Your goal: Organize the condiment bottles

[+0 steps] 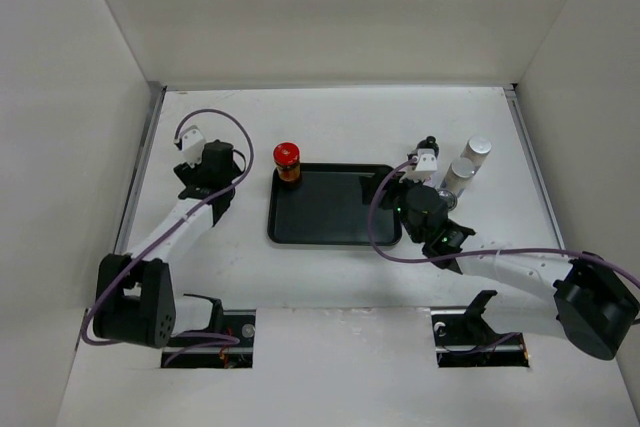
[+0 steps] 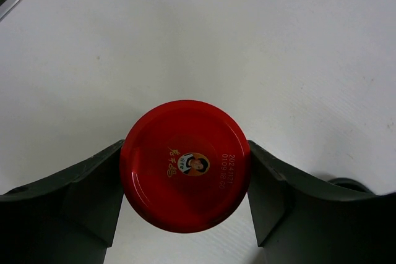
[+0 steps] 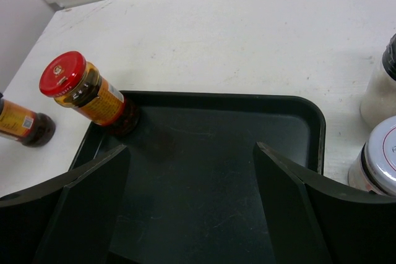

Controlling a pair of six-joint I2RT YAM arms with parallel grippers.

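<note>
Left wrist: jar (image 2: 185, 165) between fingers (image 2: 86, 196) (touching)

White table (image 1: 350, 122), surface lightly scuffed. Black tray (image 1: 335, 209) lies flat at centre. Dark jar (image 3: 25, 127) is held up left of it. Right of the tray, grouped close: black-knobbed bottle (image 1: 428, 144), far shaker (image 1: 479, 150), nearer shaker (image 1: 461, 175), grey-lidded jar (image 3: 378, 153).

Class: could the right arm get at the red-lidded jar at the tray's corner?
Probably yes: the right gripper hangs open and empty over the tray, with only bare floor between it and the red-lidded jar.
</note>
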